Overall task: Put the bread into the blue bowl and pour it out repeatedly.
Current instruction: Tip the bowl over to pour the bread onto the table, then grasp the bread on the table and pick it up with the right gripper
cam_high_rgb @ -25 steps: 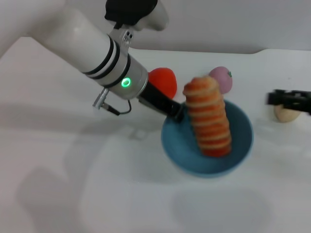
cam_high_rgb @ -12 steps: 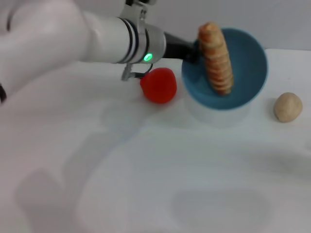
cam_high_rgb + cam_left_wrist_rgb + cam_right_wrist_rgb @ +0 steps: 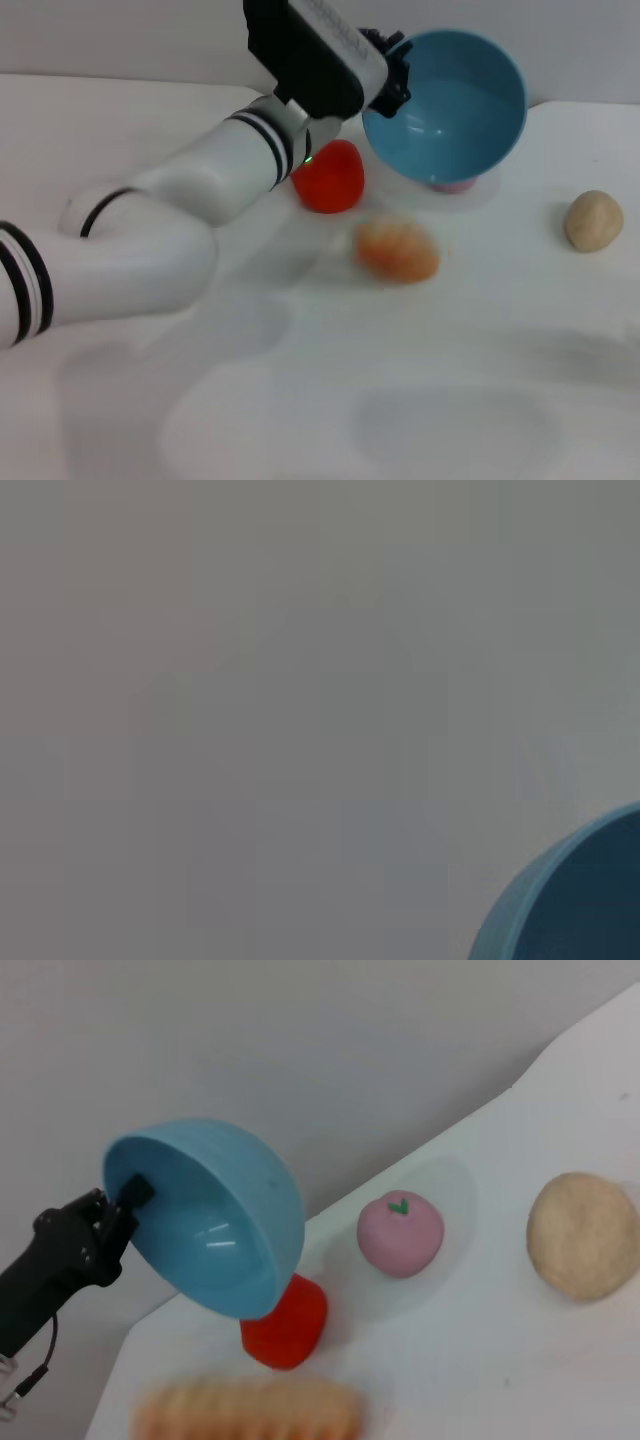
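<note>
Head view: left hand (image 3: 392, 88) clamps the blue bowl (image 3: 455, 105) by its 9 o'clock rim, tipped up; bread (image 3: 397, 250) is falling at the bowl's 7 o'clock

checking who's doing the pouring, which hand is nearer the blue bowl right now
Left. The left hand grips the rim of the blue bowl, holding it tipped in the air with the bread falling below. The right hand is not in view, so clearly farther away.

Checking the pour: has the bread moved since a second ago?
Yes. The bread has left the blue bowl and is now falling toward the table, nearer the camera than the red fruit.
</note>
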{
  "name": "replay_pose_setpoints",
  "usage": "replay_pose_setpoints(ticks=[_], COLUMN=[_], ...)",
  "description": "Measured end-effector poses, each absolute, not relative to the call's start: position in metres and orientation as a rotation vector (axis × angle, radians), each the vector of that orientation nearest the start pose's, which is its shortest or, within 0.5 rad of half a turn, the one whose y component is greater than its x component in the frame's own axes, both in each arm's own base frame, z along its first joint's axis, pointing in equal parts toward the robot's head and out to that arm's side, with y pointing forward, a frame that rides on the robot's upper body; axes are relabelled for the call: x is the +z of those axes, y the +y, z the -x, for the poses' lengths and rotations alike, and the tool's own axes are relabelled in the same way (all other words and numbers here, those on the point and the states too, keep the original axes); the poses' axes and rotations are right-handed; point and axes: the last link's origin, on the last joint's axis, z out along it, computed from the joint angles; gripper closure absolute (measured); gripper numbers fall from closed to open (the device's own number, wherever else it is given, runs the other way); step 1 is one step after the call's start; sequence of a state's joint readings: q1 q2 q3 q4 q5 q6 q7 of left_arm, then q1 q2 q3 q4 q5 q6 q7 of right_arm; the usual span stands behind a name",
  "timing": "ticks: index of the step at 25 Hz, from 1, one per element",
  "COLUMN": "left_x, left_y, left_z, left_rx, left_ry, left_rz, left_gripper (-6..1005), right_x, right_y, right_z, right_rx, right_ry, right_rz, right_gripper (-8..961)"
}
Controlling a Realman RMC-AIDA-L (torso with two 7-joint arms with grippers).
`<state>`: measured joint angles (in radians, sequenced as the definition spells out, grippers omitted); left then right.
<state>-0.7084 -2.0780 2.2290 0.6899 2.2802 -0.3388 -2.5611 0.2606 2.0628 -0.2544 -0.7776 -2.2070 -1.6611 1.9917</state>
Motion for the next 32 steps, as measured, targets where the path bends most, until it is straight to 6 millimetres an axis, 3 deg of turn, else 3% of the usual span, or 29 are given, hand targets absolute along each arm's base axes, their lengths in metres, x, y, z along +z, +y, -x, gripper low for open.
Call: replay_pose_setpoints(ticks=[4, 8, 11, 15, 16, 17, 19, 20, 21, 23, 28, 32], left_x=[-0.102, -0.094, -0.091, -0.088, -0.083, -0.083, -0.074, -0.063, -0.063, -0.045, 0.004, 0.044], left_y=[0.407, 0.404, 0.409, 0.420, 0.423, 0.423, 0.424, 0.423, 0.423, 0.422, 0.411, 0.395], left_z=[0.152, 0.153, 0.155, 0.156, 0.159, 0.159, 0.161, 0.167, 0.167, 0.177, 0.208, 0.236], left_rx=[-0.368, -0.418, -0.430, -0.357, -0.314, -0.314, -0.294, -0.280, -0.280, -0.297, -0.395, -0.464], left_ry=[0.054, 0.030, -0.138, -0.450, -0.622, -0.622, -0.806, -0.992, -0.992, -1.163, -1.402, -1.481], left_rz=[2.050, 1.996, 2.000, 2.135, 2.213, 2.213, 2.264, 2.286, 2.286, 2.271, 2.171, 2.067], left_gripper=[980, 980, 980, 980, 981, 981, 981, 981, 981, 980, 975, 975], right_x=[0.063, 0.056, 0.046, 0.042, 0.041, 0.040, 0.038, 0.035, 0.035, 0.028, 0.009, -0.003], right_y=[0.236, 0.240, 0.248, 0.263, 0.269, 0.273, 0.285, 0.295, 0.295, 0.304, 0.324, 0.339], right_z=[-0.375, -0.366, -0.356, -0.339, -0.332, -0.326, -0.311, -0.297, -0.297, -0.282, -0.246, -0.227], right_rx=[0.819, 0.841, 0.882, 0.915, 0.918, 0.918, 0.904, 0.863, 0.863, 0.796, 0.536, 0.282], right_ry=[1.700, 1.581, 1.499, 1.403, 1.378, 1.358, 1.304, 1.253, 1.253, 1.210, 1.154, 1.292], right_rz=[2.010, 2.105, 2.182, 2.281, 2.321, 2.355, 2.441, 2.530, 2.530, 2.636, 2.851, 2.840], right_gripper=[495, 495, 495, 495, 495, 495, 495, 495, 495, 494, 494, 494])
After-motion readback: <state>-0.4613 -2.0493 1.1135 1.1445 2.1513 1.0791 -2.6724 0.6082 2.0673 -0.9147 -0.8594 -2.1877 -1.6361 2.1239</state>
